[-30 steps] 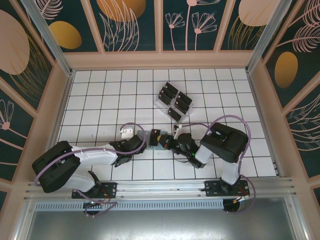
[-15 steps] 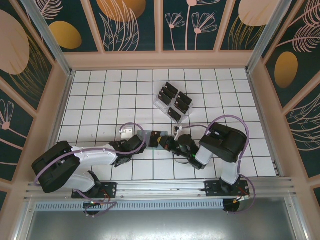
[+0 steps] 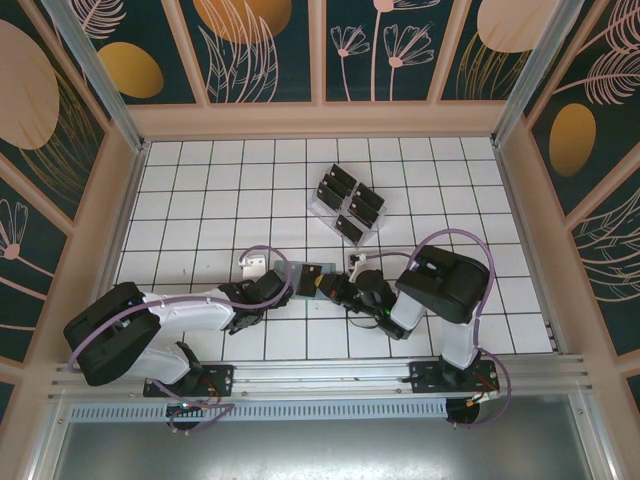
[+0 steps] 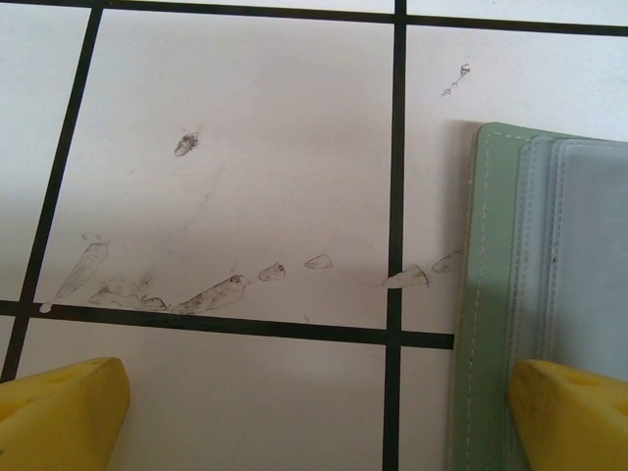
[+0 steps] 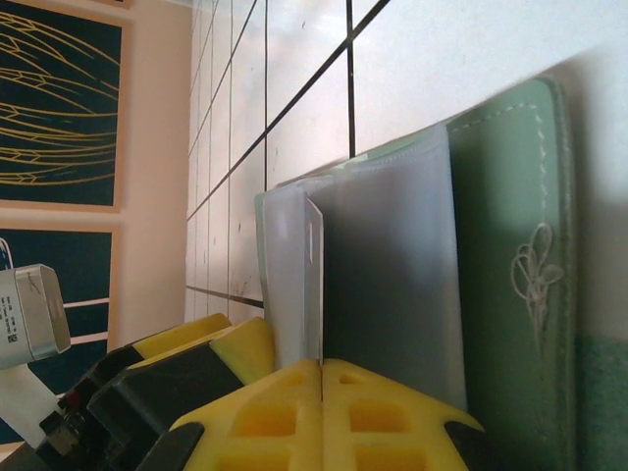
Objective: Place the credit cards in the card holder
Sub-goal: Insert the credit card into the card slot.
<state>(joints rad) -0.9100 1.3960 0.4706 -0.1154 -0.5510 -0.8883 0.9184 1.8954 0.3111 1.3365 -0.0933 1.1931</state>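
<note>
Card holder (image 3: 303,275) near centre, between grippers. Right gripper (image 5: 322,368) pressed together, pinching credit card (image 5: 313,285) edge-on at clear pocket (image 5: 392,265). Left gripper (image 4: 314,412) spread wide, finger over holder edge: better pin holder, slide card straight.

White tiled floor (image 3: 200,190) with black grout lines; grey smudges (image 4: 211,294) on one tile close up. Walls (image 3: 255,45) are dark teal panels with gold and peach leaf and flower prints, set in a pale beige frame (image 3: 320,118). Aluminium rail (image 3: 320,372) runs along the near edge; light is even.
</note>
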